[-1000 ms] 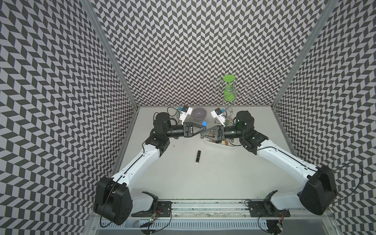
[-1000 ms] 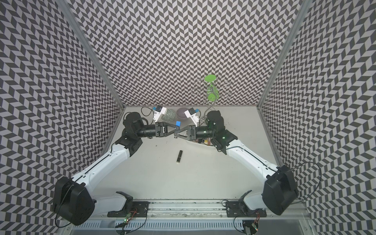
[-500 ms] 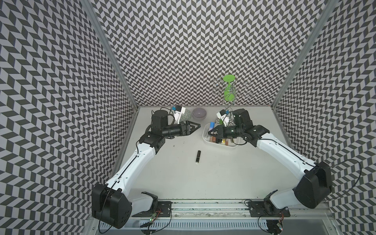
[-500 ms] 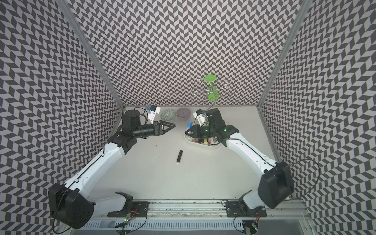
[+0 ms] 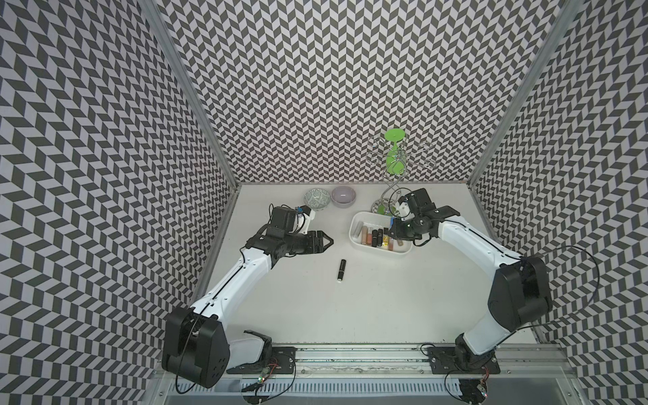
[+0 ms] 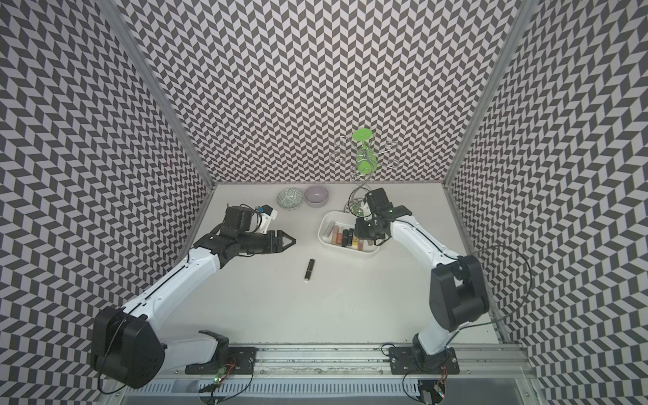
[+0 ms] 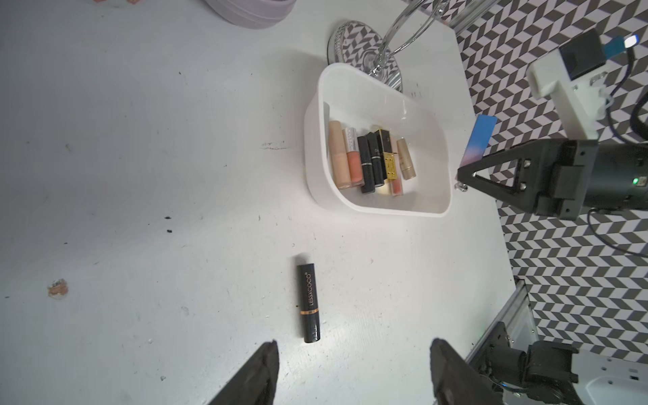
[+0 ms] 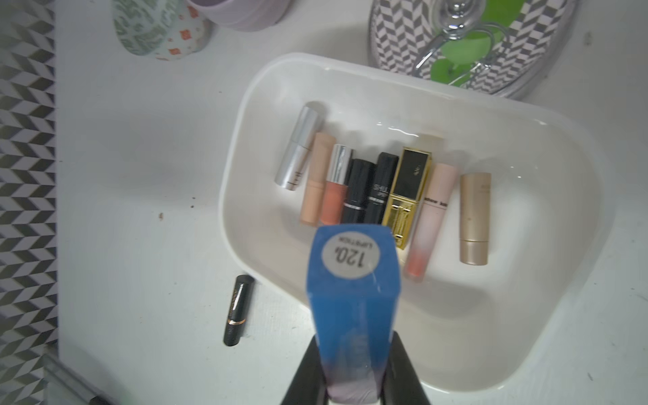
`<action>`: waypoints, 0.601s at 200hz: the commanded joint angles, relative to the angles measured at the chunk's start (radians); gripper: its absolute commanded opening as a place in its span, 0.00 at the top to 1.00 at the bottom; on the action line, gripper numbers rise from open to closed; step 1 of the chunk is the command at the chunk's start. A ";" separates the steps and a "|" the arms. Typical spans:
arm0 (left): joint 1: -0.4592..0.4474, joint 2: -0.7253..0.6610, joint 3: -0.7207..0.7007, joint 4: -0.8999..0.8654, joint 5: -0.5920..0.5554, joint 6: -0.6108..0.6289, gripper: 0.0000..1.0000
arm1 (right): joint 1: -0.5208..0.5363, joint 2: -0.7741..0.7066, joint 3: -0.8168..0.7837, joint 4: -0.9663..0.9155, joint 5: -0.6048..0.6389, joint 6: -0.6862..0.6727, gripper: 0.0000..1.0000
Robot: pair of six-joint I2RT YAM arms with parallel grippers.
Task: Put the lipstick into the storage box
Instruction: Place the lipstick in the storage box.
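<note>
Right gripper (image 8: 353, 368) clamped on blue lipstick (image 8: 352, 291), a square tube fading to lilac at the gripped end. Round label on the free end reads 120. Tube is held above the storage box (image 8: 526, 210), over the end nearest the right arm, and is clear of the rim in the left wrist view (image 7: 479, 140).

Inside box: eight tubes (image 8: 385, 196) lying side by side.

Left gripper (image 5: 329, 241) empty, jaws spread wide, above the table (image 5: 385, 298) off the box's other end.

Black lipstick (image 5: 341, 270) lies flat on the table outside the box, on the side toward the arm bases, touching nothing.

Behind the box: patterned bowl (image 5: 317, 198) and lilac bowl (image 5: 343, 196) just beside each other. Wire stand (image 5: 394, 164) has its base by the back rim.
</note>
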 commanded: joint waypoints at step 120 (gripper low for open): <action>-0.063 0.120 -0.064 -0.006 -0.076 0.132 0.28 | -0.019 0.257 0.112 -0.023 0.232 -0.074 0.89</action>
